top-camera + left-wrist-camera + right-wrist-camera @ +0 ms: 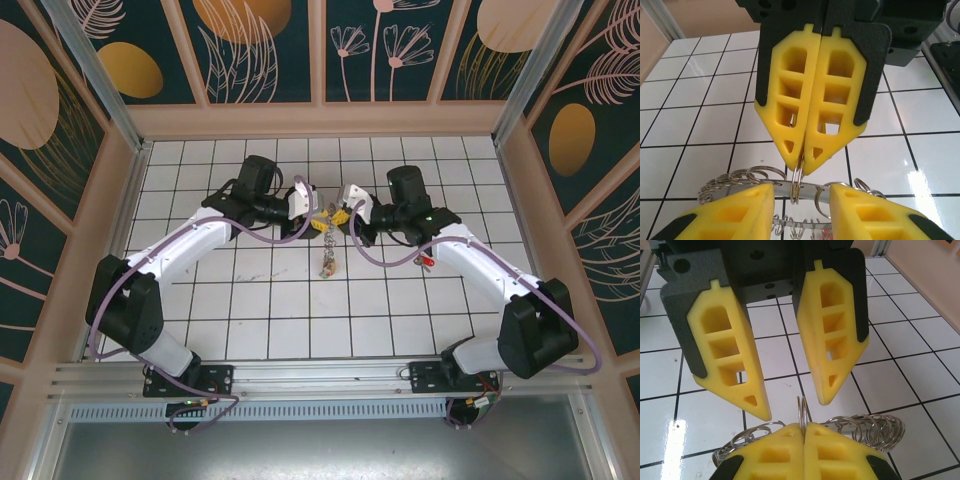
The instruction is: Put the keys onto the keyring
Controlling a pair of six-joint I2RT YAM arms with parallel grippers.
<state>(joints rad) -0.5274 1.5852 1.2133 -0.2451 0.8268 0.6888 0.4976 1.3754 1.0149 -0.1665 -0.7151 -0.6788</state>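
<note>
- Table point(250, 300): white tiles with dark joints, walled by panels on three sides; we see both arms reaching across it toward the middle
- Left arm point(190, 245) and right arm point(480, 260): each comes in from its own side, and the two wrists face each other with their tips close together
- Left gripper point(792, 407): partly open; its yellow fingers point(727, 361) stand apart with a clear gap and clamp nothing. In its own wrist view the keyring point(865, 427) runs across the gap between the tips; we cannot tell whether a finger touches it
- Right gripper point(801, 167): jaws pressed fully together, pinching the keyring by one thin wire loop point(796, 182) that stands upright
- Keyring detail: a silvery hoop rimmed with many small rings sits between the two grippers, just beside their tips. From above, a short chain-like length point(326, 255) extends from the tips toward the near edge; we cannot tell whether it hangs or lies on the tiles
- Small red object point(427, 262): on the tiles just beside the right arm, apart from the keyring; too small for us to say whether it is a key
</note>
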